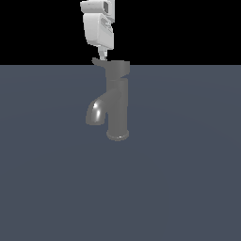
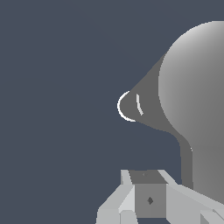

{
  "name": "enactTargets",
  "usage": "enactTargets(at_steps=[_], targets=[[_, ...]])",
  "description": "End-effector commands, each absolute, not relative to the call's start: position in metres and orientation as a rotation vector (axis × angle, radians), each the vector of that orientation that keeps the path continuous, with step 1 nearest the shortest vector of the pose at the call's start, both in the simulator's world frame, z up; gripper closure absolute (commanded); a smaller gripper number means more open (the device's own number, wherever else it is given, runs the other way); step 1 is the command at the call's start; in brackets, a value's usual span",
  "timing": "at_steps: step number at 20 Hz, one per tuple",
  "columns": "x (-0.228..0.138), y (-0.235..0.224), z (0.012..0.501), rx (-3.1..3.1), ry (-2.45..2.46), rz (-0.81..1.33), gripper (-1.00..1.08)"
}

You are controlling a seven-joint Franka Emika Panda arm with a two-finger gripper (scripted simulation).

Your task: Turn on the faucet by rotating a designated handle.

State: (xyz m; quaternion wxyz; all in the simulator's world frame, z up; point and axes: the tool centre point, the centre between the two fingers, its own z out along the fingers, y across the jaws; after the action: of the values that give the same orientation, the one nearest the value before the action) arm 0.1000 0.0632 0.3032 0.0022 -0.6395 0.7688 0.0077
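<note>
In the exterior view, the grey glossy metal faucet (image 1: pixel 117 106) is being shown upright on the dark blue-grey counter (image 1: pixel 188 179), its spout curving toward that view's left. The white claw (image 1: pixel 102 54) is hanging just above the flat grey handle's (image 1: pixel 112 66) lever tip. In the wrist view, the tapered lever is being seen beside the claw's fingers (image 2: pixel 131 199); how far the claw is open cannot be told.

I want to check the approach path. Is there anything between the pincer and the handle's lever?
Nothing shows between them. In the exterior view the pincer hangs right above the lever tip of the handle, nearly touching; contact is unclear.
</note>
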Motion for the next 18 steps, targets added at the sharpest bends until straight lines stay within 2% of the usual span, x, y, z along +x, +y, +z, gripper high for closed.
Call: enactTargets(at_steps=[1, 10, 18], targets=[[0.104, 0.064, 0.3, -1.98, 2.436, 0.01, 1.08], [0.106, 0.065, 0.297, -1.965, 2.452, 0.001, 1.08], [0.088, 0.075, 0.297, -1.965, 2.452, 0.001, 1.08]])
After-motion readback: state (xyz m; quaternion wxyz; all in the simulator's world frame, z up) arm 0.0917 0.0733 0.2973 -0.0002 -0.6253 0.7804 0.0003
